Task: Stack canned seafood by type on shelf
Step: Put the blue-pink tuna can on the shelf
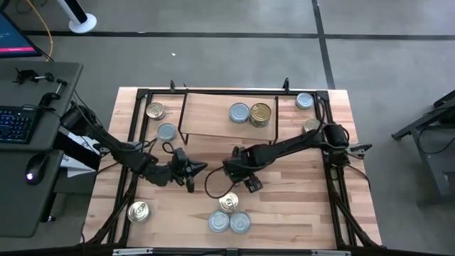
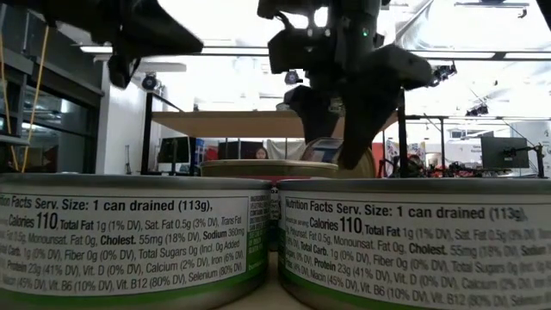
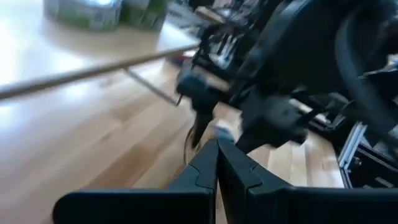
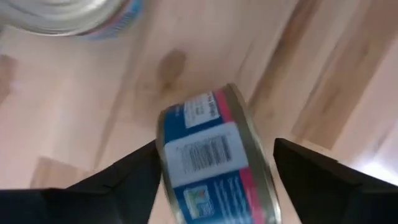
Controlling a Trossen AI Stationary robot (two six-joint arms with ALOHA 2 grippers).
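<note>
The shelf (image 1: 213,128) stands at the table's far middle with a pale blue-silver can (image 1: 239,112) and a gold can (image 1: 261,114) side by side on it. My right gripper (image 4: 214,144) points down, open, at the table's middle. A can with a blue and pink label (image 4: 211,155) sits tilted between its fingers, label side toward the wrist camera. In the high view my right gripper (image 1: 240,176) hides this can. My left gripper (image 1: 201,170) is shut and holds nothing, just left of the right one. My right gripper's fingers (image 4: 134,177) stand close on both sides of the tilted can, coming from above. One flat end's rim (image 4: 252,143) faces the other finger. Whether either finger touches the can, I cannot tell.
Loose cans lie around: gold (image 1: 155,110) and blue-silver (image 1: 166,131) at far left, two (image 1: 304,101) at far right, gold (image 1: 138,211) at near left. A gold can (image 1: 229,203) and two silver ones (image 1: 219,222) (image 1: 240,222) stand near the front edge.
</note>
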